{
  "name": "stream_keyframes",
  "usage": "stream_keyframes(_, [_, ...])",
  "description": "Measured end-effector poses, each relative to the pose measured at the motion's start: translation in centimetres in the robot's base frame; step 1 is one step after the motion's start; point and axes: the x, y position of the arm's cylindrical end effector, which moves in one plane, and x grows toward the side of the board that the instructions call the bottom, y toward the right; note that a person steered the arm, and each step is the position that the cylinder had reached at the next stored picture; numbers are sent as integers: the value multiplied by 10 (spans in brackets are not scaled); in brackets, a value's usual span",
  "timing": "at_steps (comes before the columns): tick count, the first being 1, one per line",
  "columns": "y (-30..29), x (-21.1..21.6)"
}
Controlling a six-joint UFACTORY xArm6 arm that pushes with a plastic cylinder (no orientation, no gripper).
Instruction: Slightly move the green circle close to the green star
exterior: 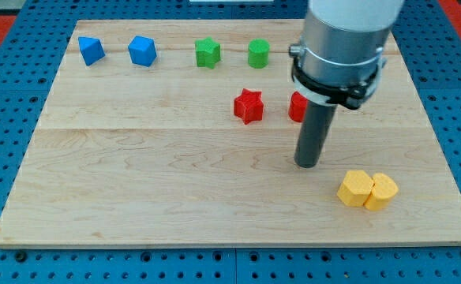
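The green circle (pixel 258 54) sits near the view's top, right of centre. The green star (pixel 208 53) lies a short way to its left, with a gap between them. My tip (pixel 307 164) rests on the board at the lower right of centre, well below the green circle and to its right. It touches no block.
Two blue blocks (pixel 91 50) (pixel 142 50) lie at the top left. A red star (pixel 249 105) is mid-board; another red block (pixel 297 106) is partly hidden behind my rod. Two yellow blocks (pixel 356 188) (pixel 381 192) touch at the lower right. The wooden board (pixel 136 173) lies on a blue pegboard.
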Motion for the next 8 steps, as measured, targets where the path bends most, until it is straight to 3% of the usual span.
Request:
stream_keyframes(3, [28, -19])
stream_keyframes(4, [35, -63])
stream_keyframes(5, [62, -136])
stream_keyframes(6, [42, -187])
stream_keyframes(8, [-64, -201])
